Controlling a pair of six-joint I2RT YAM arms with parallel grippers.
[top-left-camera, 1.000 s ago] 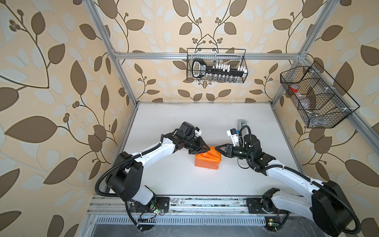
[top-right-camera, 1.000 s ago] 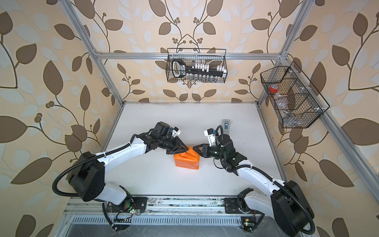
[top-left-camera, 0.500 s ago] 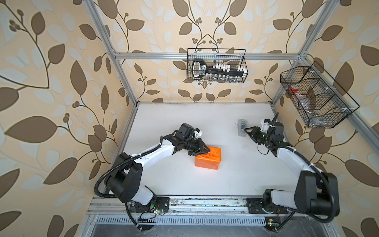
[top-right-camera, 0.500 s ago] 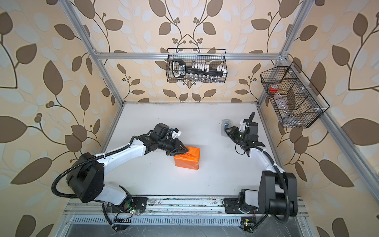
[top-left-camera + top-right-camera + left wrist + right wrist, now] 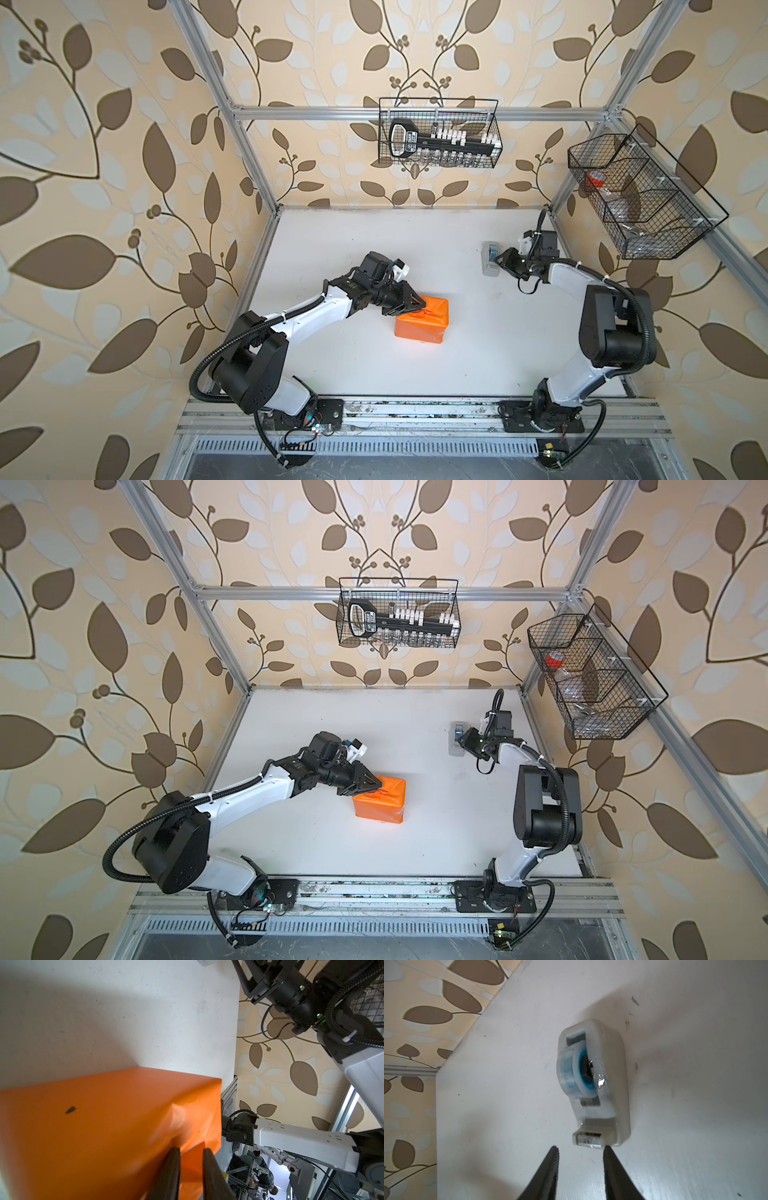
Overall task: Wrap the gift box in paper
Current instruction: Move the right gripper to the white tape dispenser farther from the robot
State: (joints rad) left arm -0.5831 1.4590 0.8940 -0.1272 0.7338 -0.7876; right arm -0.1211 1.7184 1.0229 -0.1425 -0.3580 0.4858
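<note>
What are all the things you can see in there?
paper: one sheet, orange, wrapped around a box shape mid-table; the box itself is hidden
tape dispenser: one, pale grey with clear tape on a blue core, far right part of the table
table: one, white, under everything
back basket: one, black wire, on the back wall, holding a black and white rack
side basket: one, black wire, on the right wall, with something red inside
left gripper: one, black, shut on a flap of the paper
right gripper: one, black, open, just short of the tape dispenser's cutter, not touching it
</note>
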